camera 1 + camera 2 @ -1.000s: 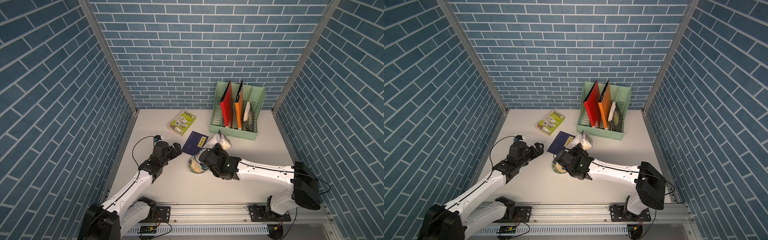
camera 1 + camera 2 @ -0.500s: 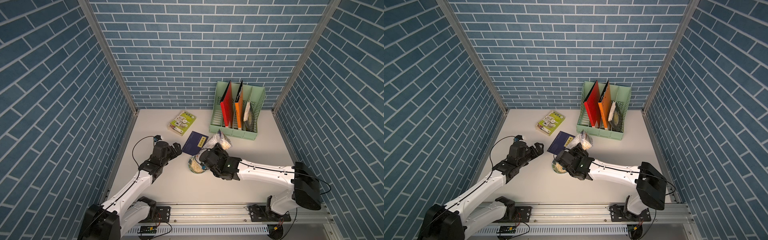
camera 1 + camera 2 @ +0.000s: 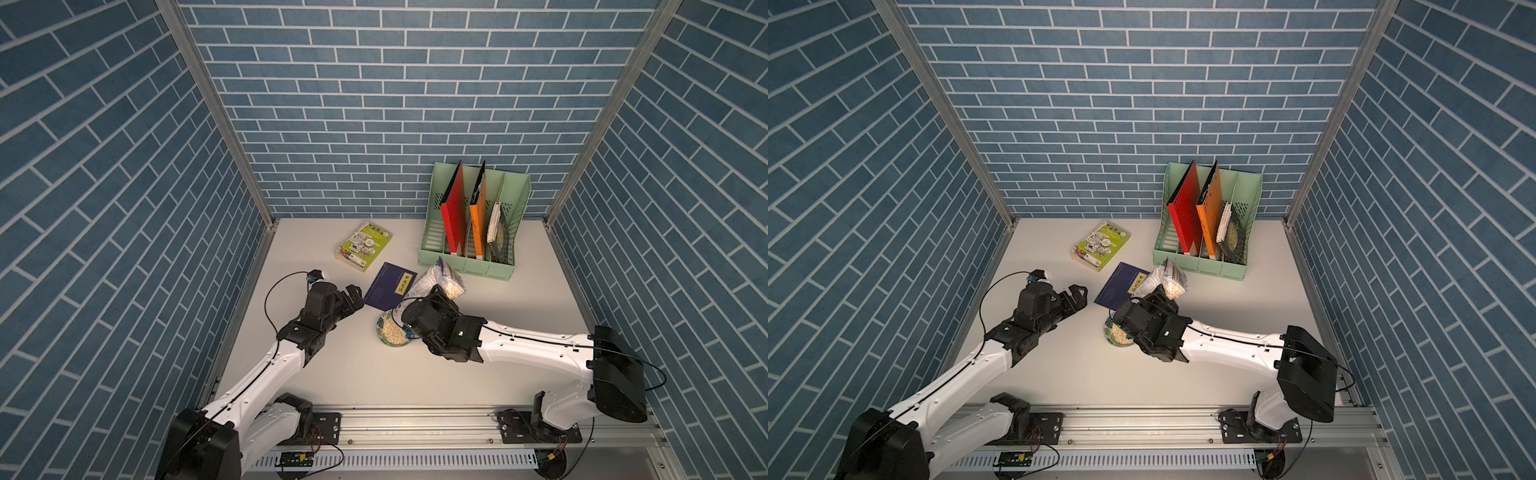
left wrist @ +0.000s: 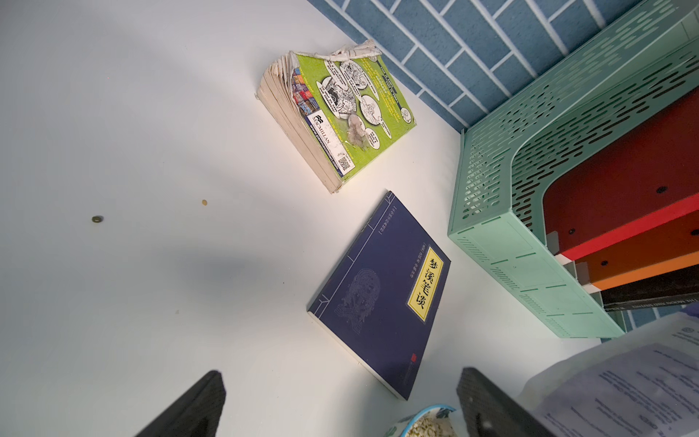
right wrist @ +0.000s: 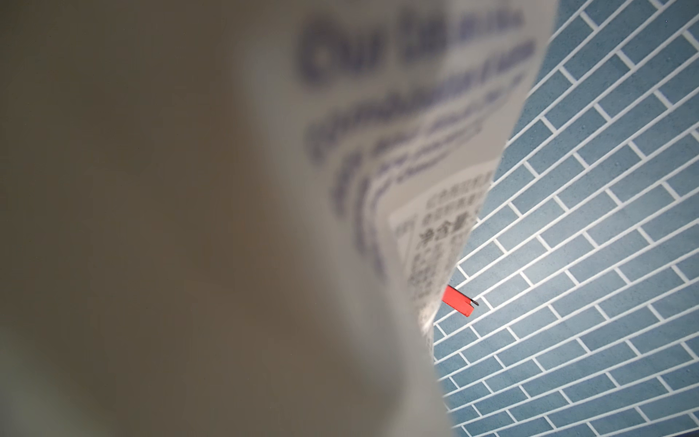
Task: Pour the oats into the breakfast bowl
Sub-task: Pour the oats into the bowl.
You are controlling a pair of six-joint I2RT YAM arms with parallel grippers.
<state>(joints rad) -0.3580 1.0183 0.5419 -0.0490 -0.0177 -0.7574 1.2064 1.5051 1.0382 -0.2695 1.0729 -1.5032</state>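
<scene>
The oats pouch (image 3: 440,279) is a soft, crinkly film bag. It is likely light, and it sags wherever it is not pinched. Its load slides about, so the weight probably shifts as the bag tips. The film looks slick, so the safest hold is across the flat body, squeezed enough to crease it and well clear of the mouth.

The right fingers (image 3: 434,291) are closed partway on the pouch's middle. They hold it tilted in the air above the far right edge of the breakfast bowl (image 3: 379,328), in front of the green file rack (image 3: 467,266). The wrist view shows blurred print pressed close, with the brick wall beside it. The mouth itself is hidden behind the arm.

The bowl sits near the middle of the desk (image 3: 353,374), with a heap of oats (image 3: 392,332) in it.

The left fingers (image 3: 353,296) are spread fully and hold nothing. They hover left of the bowl, just beside the near edge of the dark blue book (image 3: 388,286).
</scene>
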